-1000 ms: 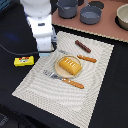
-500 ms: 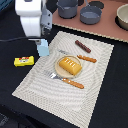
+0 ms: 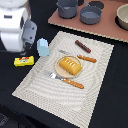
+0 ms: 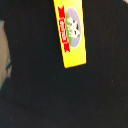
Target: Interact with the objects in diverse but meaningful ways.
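My arm fills the upper part of the exterior view's left, and its gripper (image 3: 29, 36) hangs above the table with its fingertips not distinguishable. A light blue gabled carton (image 3: 43, 47) stands upright at the mat's edge, just to the exterior view's right of the gripper and apart from it. The yellow rectangular block (image 3: 23, 61) lies on the black table below the gripper; in the wrist view the block (image 4: 71, 32) shows a red-edged label, and no fingers appear. An orange-brown scored bread loaf (image 3: 69, 65) rests on a small plate. Behind it lies a dark brown sausage (image 3: 83, 46).
A striped mat (image 3: 75, 102) holds the foods, an orange-handled knife (image 3: 86, 58) and an orange-handled fork (image 3: 67, 81). Two grey pots (image 3: 66, 8) (image 3: 90, 14) and a bowl (image 3: 123, 16) stand on a brown board (image 3: 107, 31) at the back.
The arm has drawn back toward the exterior view's left and away from the mat. The blue carton, hidden behind the gripper a second ago, now stands uncovered.
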You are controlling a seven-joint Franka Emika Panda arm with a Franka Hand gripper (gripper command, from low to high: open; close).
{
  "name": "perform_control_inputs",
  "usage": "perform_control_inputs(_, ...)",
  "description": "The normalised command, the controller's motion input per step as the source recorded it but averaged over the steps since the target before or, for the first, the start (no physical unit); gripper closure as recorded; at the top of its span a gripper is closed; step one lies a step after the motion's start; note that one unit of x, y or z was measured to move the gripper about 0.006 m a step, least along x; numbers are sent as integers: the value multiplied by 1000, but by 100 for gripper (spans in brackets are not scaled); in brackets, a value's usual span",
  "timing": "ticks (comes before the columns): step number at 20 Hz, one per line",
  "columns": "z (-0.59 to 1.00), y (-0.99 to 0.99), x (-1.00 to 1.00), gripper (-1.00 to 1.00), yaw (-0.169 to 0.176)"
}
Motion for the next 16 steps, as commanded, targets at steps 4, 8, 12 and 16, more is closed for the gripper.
perform_control_inputs(4,-475,258,-224,-100,16)
perform_control_inputs(8,-457,262,-119,-100,12)
perform_control_inputs(12,-619,21,-153,-100,5)
perform_control_inputs(16,-634,0,-181,-100,0)
